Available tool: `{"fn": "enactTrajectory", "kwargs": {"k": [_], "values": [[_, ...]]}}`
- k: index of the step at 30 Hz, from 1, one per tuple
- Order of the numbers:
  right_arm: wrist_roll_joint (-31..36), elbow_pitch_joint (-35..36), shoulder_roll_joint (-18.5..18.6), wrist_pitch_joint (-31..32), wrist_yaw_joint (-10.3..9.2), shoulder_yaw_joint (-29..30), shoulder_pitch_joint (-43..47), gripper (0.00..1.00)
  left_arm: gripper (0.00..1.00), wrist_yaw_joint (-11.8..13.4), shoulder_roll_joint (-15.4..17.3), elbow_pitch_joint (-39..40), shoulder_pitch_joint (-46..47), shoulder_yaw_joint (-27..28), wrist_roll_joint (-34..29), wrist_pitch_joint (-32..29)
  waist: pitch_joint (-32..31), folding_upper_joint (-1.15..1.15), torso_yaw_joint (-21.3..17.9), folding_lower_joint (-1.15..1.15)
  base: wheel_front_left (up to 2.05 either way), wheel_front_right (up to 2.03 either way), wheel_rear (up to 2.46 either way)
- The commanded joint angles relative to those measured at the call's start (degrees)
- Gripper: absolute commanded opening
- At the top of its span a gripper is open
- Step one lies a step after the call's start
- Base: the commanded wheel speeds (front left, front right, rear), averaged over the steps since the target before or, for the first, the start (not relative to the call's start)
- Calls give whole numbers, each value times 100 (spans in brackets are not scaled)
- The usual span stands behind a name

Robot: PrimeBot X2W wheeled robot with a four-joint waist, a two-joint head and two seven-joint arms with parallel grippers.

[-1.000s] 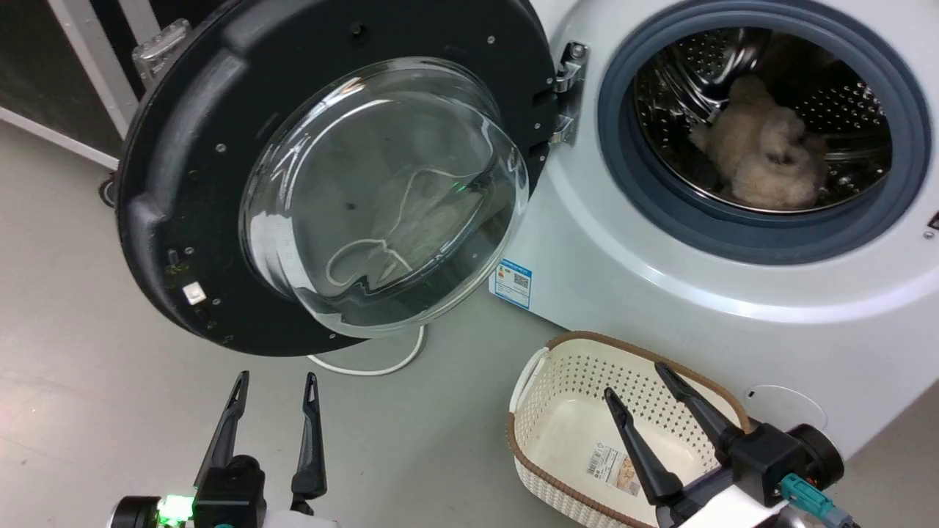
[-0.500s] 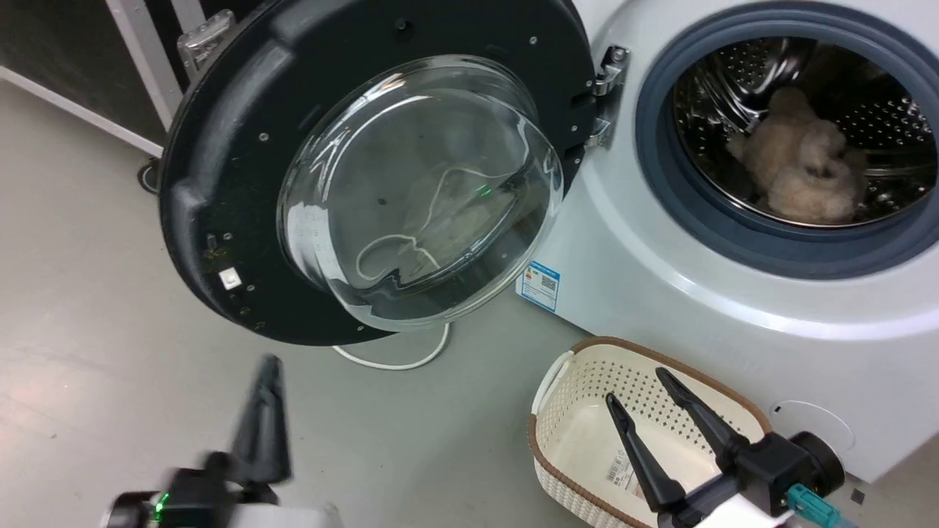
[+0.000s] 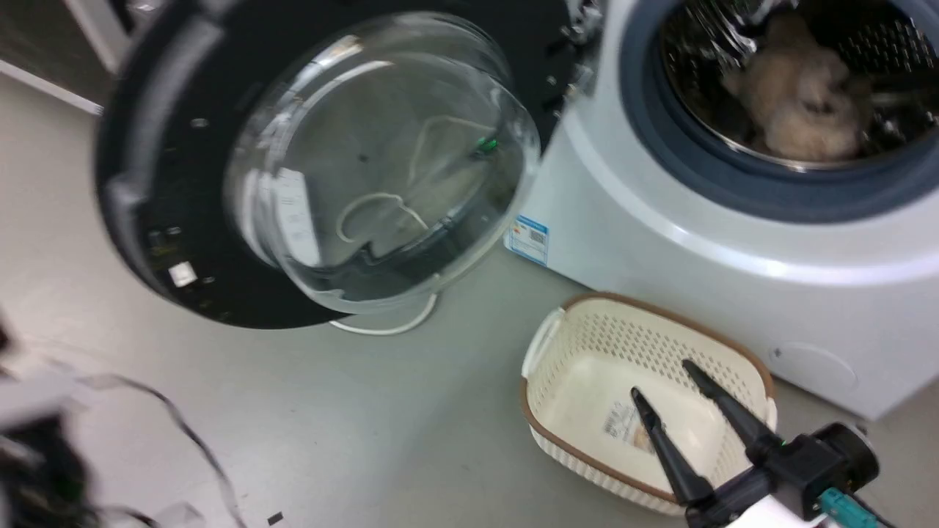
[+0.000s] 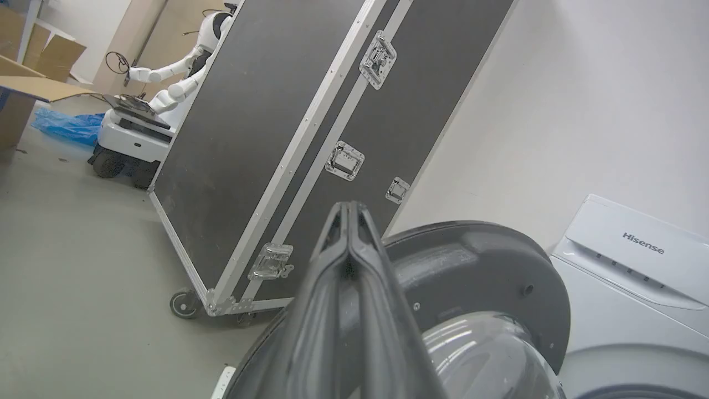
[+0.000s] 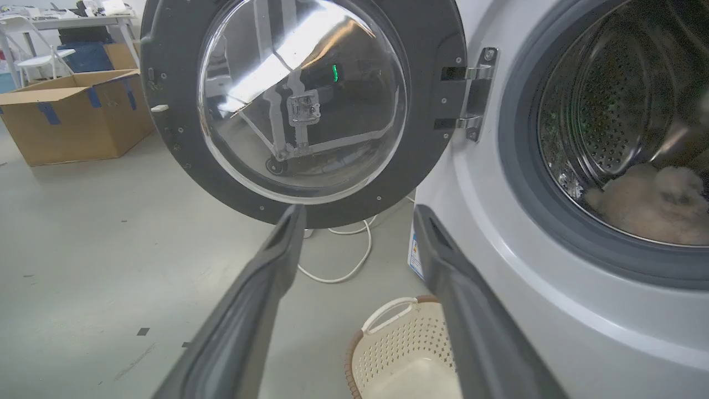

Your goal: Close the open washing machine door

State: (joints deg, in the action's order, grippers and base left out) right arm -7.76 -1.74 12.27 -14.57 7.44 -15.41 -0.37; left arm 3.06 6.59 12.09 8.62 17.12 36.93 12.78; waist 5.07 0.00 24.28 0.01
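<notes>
The large round black-framed washing machine door with the bulging clear glass bowl (image 3: 330,161) is seen swung wide open. It is hung by a metal hinge (image 5: 471,94) at the edge of the white front-loading washer (image 3: 697,257), with its bowl side turned out toward the room. The opening, ringed by a grey rubber seal (image 3: 733,187), is thus left uncovered, and a fluffy beige bundle (image 3: 799,110) is seen lying in the steel drum.

The left claw (image 4: 348,210) is shown with its two dark fingers pressed together and nothing held between them. It is aimed past the door's free edge toward a black flight case with aluminium edging (image 4: 266,138). The fingers are probably kept together so that they can be used as one stiff pusher rather than as a grasping tool. Whether the door is touched cannot be told.

The right claw (image 3: 660,378) is held with its fingers spread wide and empty above a cream perforated plastic basket with a brown rim (image 3: 579,334), which stands on the grey floor just in front of the washer. This claw appears to be parked clear of the door's swing. The closing is judged not yet begun. A push on the door's far face, near the free edge where leverage is greatest, is what seems to be called for.
</notes>
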Motion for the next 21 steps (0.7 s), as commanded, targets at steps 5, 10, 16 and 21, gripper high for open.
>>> {"fn": "enactTrajectory", "kwargs": {"k": [5,10,16,21], "values": [[-130,140,225,-43,5,12,-255,100,0,187,966,-861,1196,780,732,-765,571,0,-611,-1,0,0,0],[-223,194,350,-43,5,44,-387,100,0,543,1416,-1909,2133,1409,1707,-1612,822,0,-895,-1,0,0,0],[-297,229,440,-43,5,-9,-510,100,0,1219,1856,-2784,2659,2047,2741,-2829,1004,0,-1163,-1,0,0,0],[-335,243,491,-43,5,4,-550,100,0,1405,2072,-3030,2546,2053,3058,-3653,1074,0,-1241,-1,0,0,0]]}}
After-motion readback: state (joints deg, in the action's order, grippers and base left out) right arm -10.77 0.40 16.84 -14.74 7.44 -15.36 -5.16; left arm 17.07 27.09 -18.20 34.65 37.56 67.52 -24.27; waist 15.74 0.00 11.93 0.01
